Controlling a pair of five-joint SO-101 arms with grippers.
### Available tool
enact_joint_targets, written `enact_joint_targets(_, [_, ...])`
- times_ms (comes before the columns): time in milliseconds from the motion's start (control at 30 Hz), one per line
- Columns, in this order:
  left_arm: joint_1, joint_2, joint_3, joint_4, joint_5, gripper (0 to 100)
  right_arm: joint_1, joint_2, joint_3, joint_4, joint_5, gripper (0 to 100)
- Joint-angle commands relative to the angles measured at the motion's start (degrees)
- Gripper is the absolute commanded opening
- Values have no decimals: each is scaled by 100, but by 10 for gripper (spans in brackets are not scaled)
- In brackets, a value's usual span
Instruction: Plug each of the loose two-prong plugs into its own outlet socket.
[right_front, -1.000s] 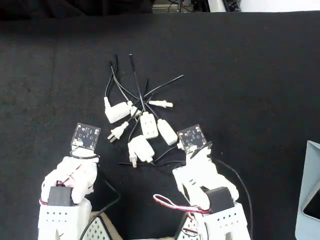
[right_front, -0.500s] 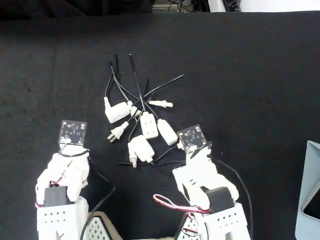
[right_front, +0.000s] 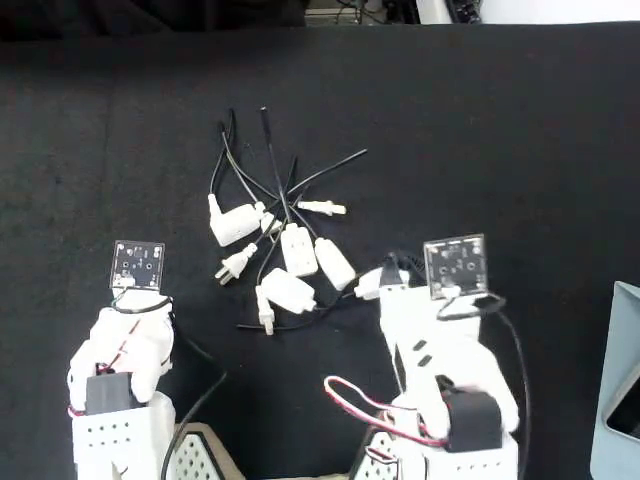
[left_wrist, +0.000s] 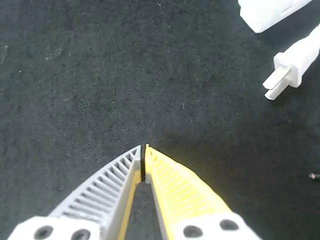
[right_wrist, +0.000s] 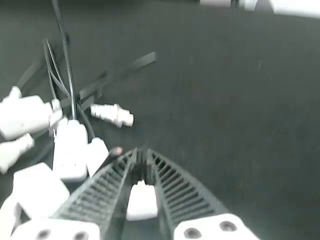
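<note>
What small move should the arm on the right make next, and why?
Probably a short swing of the right gripper toward the white outlet socket. Its fingers look closed on what seems to be a white plug, and that socket lies close by with nothing visibly plugged into it, so lining the two up seems the sensible step.

Two tools show: the left tool (left_wrist: 144, 150) and the right tool (right_wrist: 141, 152). Nine white plug and socket pieces (right_front: 298, 250) lie on the surface (right_front: 520, 150), eight bunched mid-frame and one lone piece (right_front: 370, 285) just right of them. The tangled black cords (right_front: 269, 140) cannot be counted.
</note>
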Motion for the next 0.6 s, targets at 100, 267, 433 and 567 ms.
enact_joint_targets(100, [-31, -53, -119, -114, 53, 30, -492, 1930, -1464, 229, 9, 16])
enact_joint_targets(267, [-40, -53, -119, -114, 53, 30, -492, 3451, -3081, 897, 9, 16])
enact_joint_targets(433, [-48, -53, -119, -114, 44, 30, -492, 4479, -4462, 1530, 0, 16])
enact_joint_targets(567, [-48, -53, -119, -114, 44, 30, -571, 5007, -5015, 1653, -18, 16])
